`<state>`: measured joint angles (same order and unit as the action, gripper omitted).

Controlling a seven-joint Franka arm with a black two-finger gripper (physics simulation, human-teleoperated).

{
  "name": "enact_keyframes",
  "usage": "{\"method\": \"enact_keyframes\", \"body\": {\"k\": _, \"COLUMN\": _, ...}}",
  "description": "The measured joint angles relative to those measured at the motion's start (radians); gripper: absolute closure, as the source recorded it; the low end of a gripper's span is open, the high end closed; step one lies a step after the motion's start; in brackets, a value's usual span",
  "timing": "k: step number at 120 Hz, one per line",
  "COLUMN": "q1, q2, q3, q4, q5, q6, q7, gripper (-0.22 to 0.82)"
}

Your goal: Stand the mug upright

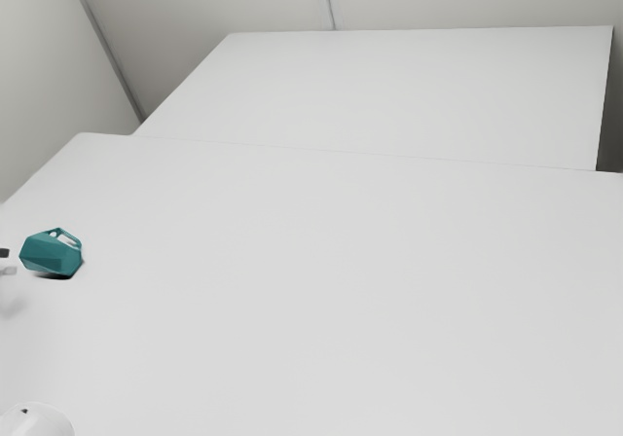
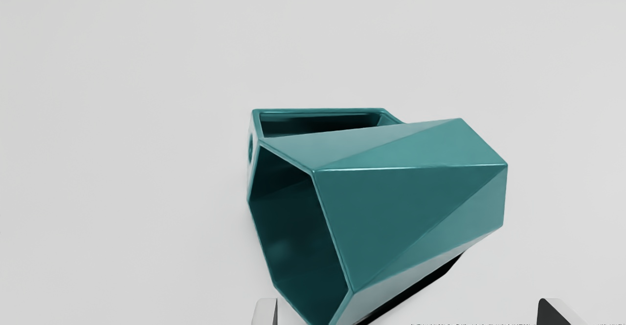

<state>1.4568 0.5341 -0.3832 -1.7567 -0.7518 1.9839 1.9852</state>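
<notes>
The teal faceted mug [image 1: 49, 253] lies on its side on the white table, near the exterior view's left edge, its handle on the side away from that camera. Just beside it, at the very edge of the exterior view, the tips of the gripper [image 1: 6, 261] reach in from the left. In the wrist view the mug [image 2: 411, 207] shows its dark open mouth and its looped handle. The gripper [image 2: 408, 313] is open there, its two fingertips wide apart, with the mug lying ahead of them and part of its rim reaching between.
A broad white table [image 1: 341, 290] extends around the mug. A round white object [image 1: 37, 423] sits at the exterior view's lower left corner. Behind the table is another white surface [image 1: 389, 95], with pale walls beyond.
</notes>
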Motion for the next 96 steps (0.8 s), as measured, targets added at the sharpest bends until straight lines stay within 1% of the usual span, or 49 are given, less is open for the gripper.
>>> {"method": "enact_keyframes", "body": {"k": 11, "q1": -0.018, "q2": 0.038, "q3": 0.000, "q4": 0.024, "q5": -0.003, "q6": 0.016, "q7": 0.028, "gripper": 0.03}}
{"method": "enact_keyframes", "body": {"k": 22, "q1": -0.036, "q2": 0.050, "q3": -0.001, "q4": 0.027, "q5": -0.008, "q6": 0.030, "q7": 0.053, "gripper": 0.03}}
{"method": "enact_keyframes", "body": {"k": 43, "q1": -0.044, "q2": 0.052, "q3": -0.004, "q4": 0.016, "q5": -0.012, "q6": 0.046, "q7": 0.090, "gripper": 0.04}}
{"method": "enact_keyframes", "body": {"k": 67, "q1": -0.047, "q2": 0.038, "q3": -0.005, "q4": -0.031, "q5": -0.014, "q6": 0.064, "q7": 0.121, "gripper": 0.05}}
{"method": "enact_keyframes", "body": {"k": 96, "q1": -0.057, "q2": 0.041, "q3": -0.005, "q4": -0.030, "q5": -0.024, "q6": 0.084, "q7": 0.148, "gripper": 0.08}}
